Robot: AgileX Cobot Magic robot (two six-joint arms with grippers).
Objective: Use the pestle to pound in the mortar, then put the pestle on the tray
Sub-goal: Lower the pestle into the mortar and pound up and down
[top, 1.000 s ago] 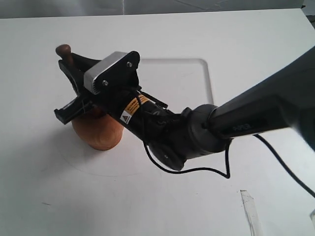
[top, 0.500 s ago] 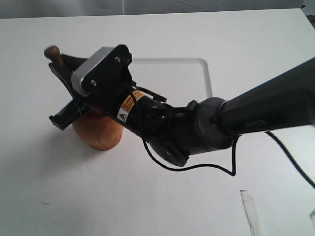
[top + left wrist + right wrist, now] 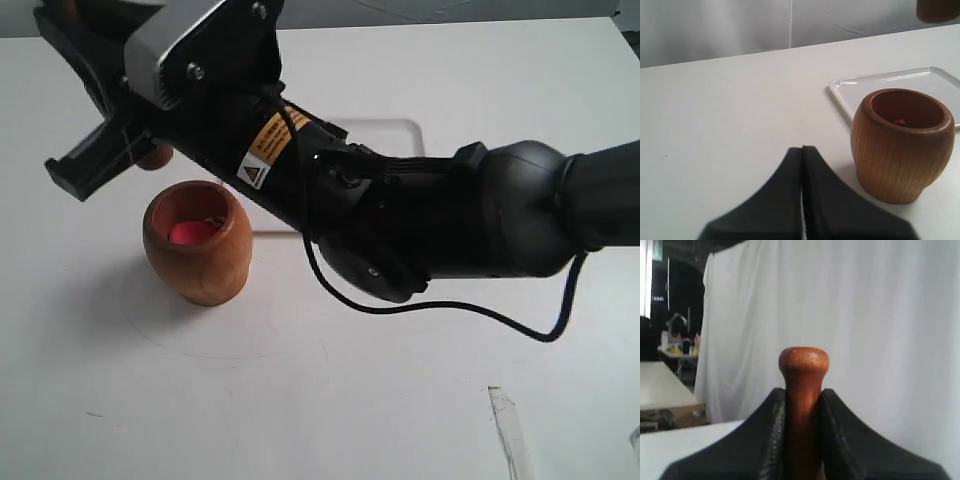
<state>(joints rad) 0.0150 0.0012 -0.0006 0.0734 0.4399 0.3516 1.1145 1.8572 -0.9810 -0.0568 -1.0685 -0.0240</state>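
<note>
The light brown wooden mortar (image 3: pixel 197 243) stands on the white table with red-pink matter (image 3: pixel 193 232) showing inside. My right gripper (image 3: pixel 95 100) hangs above and behind it, shut on the dark reddish-brown pestle. The pestle's thick end (image 3: pixel 155 155) pokes out below the fingers, clear of the mortar's rim. In the right wrist view the pestle's knob (image 3: pixel 803 362) rises between the fingers (image 3: pixel 772 430) of the right gripper (image 3: pixel 803 396). The left gripper (image 3: pixel 802 149) is shut and empty, above the table beside the mortar (image 3: pixel 902 150). The white tray (image 3: pixel 890 82) lies just behind the mortar.
The right arm (image 3: pixel 450 215) stretches across the middle of the exterior view and hides most of the tray, of which only a corner (image 3: pixel 405 135) shows. A clear strip (image 3: pixel 508 430) lies near the front right edge. White curtains back the table.
The right gripper has lifted the pestle up and out of the mortar, moving toward the upper left. The mortar's red-pink contents are now uncovered.
</note>
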